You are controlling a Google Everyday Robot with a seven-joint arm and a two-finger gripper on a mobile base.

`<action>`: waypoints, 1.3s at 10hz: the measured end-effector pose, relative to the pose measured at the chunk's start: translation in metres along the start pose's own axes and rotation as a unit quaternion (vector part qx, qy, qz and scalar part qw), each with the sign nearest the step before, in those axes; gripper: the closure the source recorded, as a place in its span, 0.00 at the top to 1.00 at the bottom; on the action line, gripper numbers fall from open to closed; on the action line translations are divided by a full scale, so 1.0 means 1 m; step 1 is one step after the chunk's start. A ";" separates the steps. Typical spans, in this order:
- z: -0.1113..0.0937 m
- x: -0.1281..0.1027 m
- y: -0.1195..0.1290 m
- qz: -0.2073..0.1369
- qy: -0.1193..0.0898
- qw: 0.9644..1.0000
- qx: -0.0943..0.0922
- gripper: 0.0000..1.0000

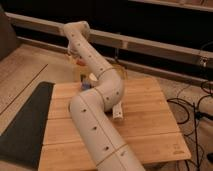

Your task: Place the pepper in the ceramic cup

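Pale wooden slats make up the table [150,115], which stands before a dark wall with a light rail [155,46] running across it. A dark mat [25,120] lies along the table's left side, and cables [200,107] trail on the floor to the right.

From the single camera view, the thick white arm [95,117] rises from the bottom edge, bends over the middle of the table and reaches up to the far left corner. The gripper [76,59] hangs down there from the wrist, above the table's back edge. A small orange-red spot at its tip looks like the pepper [79,64], off the wood. Whether the gripper is apart or clamped on it cannot be told from here. Just below sits a pale cream shape that I take for the ceramic cup [82,76], with a small blue thing [86,86] beside it against the arm. A white bottle-shaped object [118,113] lies near the arm's bend, well apart from the cup.

The step in hand seems to be the carry, with the pepper brought over the cup. The next move calls for centring above the narrow rim, lowering, and then letting go, since a small cup leaves little margin for a miss.
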 end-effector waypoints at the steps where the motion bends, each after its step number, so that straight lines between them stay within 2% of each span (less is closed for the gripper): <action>1: -0.012 0.016 -0.018 0.023 0.007 1.000 0.018 0.00; 3: -0.028 0.053 -0.044 0.078 0.021 0.996 0.043 0.00; 4: -0.031 0.063 -0.050 0.092 0.024 0.994 0.047 0.00; 8: -0.030 0.062 -0.049 0.093 0.024 0.994 0.046 0.00; 10: -0.020 0.066 -0.043 0.093 0.033 0.994 0.037 0.00; 12: 0.007 0.082 -0.027 0.097 0.061 0.993 0.007 0.00; 13: 0.016 0.082 -0.018 0.090 0.070 0.993 -0.005 0.00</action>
